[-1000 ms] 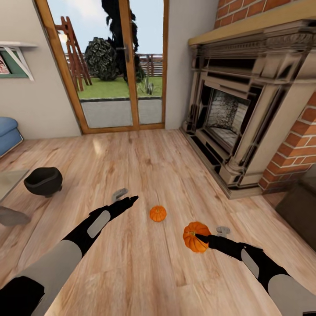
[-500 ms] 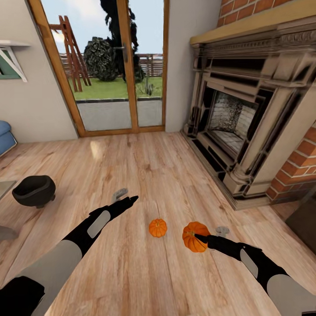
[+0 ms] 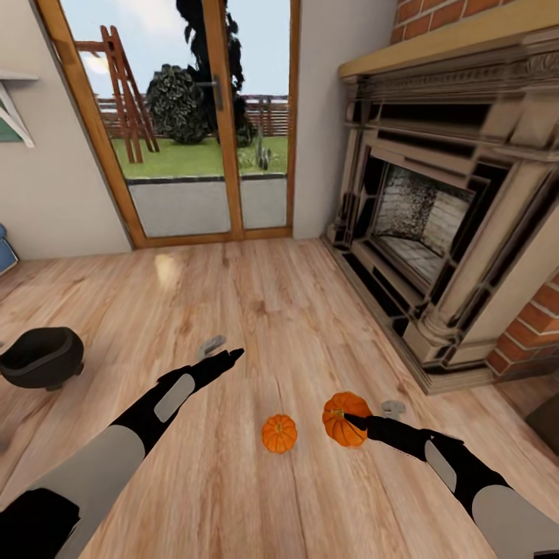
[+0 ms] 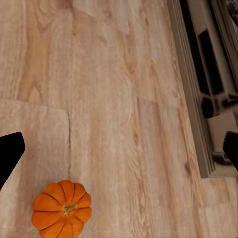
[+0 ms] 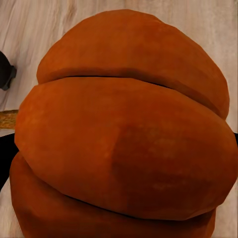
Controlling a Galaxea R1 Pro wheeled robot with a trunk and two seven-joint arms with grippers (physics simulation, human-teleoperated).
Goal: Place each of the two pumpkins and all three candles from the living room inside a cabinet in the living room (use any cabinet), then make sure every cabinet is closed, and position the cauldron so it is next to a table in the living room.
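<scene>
My right gripper [image 3: 347, 420] is shut on one orange pumpkin [image 3: 341, 415], held low above the wood floor; its ribbed skin [image 5: 124, 144] sits close up in the right wrist view. The second pumpkin [image 3: 279, 433] rests on the floor between my arms, just left of the held one, and is also seen from above [image 4: 62, 209] in the left wrist view. My left gripper [image 3: 231, 356] hangs open and empty above the floor, with its black fingertips [image 4: 10, 153] wide apart. A black cauldron [image 3: 39, 358] stands on the floor at far left. Candles are out of view.
A stone-coloured columned fireplace [image 3: 435, 225] with a brick surround lines the right side. Glass patio doors [image 3: 206, 124] in a wood frame close the far wall. A dark brown corner [image 3: 547, 415] pokes in at the right edge; what it is cannot be told.
The whole picture has shifted as the camera moved: cauldron slid left and down in view, floor pumpkin straight down. Both arms keep their pose and the right gripper still holds its pumpkin.
</scene>
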